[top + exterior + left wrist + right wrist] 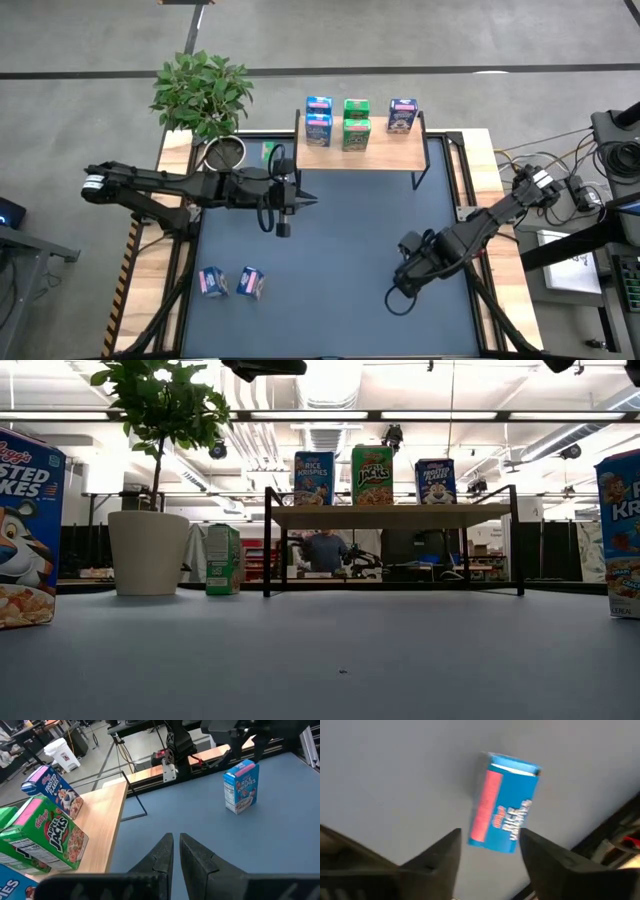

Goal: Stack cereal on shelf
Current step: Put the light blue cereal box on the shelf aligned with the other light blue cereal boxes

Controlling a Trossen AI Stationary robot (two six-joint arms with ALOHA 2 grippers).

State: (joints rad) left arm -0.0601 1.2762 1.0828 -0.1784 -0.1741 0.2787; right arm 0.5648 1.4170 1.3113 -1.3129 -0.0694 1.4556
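The worktop (330, 240) carries a dark blue mat, and at its far edge stands the light-wood shelf (385, 152) on thin black legs. A potted plant (205, 95) sits at the far left corner. On the shelf stand cereal boxes: light blue ones (318, 120) at the left, green ones (356, 123) in the middle, a dark blue one (402, 116) at the right; how many lie stacked cannot be told from above. A green box (222, 559) stands near the plant pot, half hidden by the left arm from above. Two more boxes (230, 282) lie near the front left. The left gripper (283, 228) hangs over the mat before the shelf, jaws nearly closed and empty. The right gripper (412, 270) hovers at the front right, its jaws half open above a light blue Rice Krispies box (502, 802), which the arm hides from above.
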